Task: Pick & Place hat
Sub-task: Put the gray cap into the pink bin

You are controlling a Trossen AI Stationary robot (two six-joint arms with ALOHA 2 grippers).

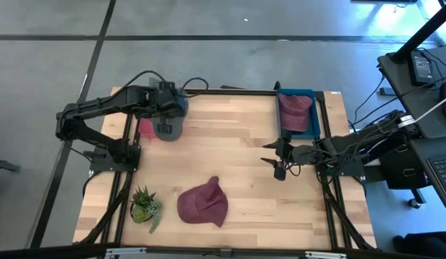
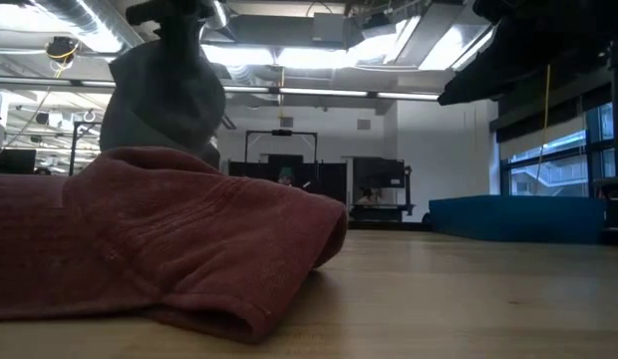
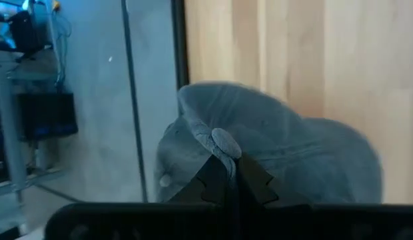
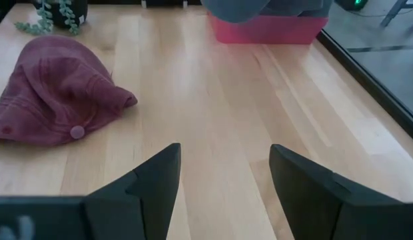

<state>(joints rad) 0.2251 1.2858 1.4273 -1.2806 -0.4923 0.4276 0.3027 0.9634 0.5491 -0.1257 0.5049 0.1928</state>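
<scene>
A grey hat (image 1: 170,124) hangs from my left gripper (image 1: 167,108) at the table's far left, beside and partly over a pink bin (image 1: 145,129). It also shows in the low view (image 2: 164,95). A maroon hat (image 1: 203,203) lies flat on the table near the front edge, large in the low view (image 2: 159,239). Another maroon hat (image 1: 295,112) lies in a blue bin (image 1: 314,93) at the far right. My right gripper (image 1: 278,161) is open and empty, well above the table in front of the blue bin, its fingers toward the table's left. My left gripper pinches the grey hat's crown right by its top button (image 3: 224,142) between its two shut fingers (image 3: 256,181). The fingers come from above, pointing down. The hat hangs below them, lifted clear of the table, its opening downward.
A small potted plant (image 1: 144,206) stands at the front left, next to the maroon hat. Bare wood lies in the middle of the table between the two arms (image 4: 213,113). Cables and desks stand beyond the table's right edge.
</scene>
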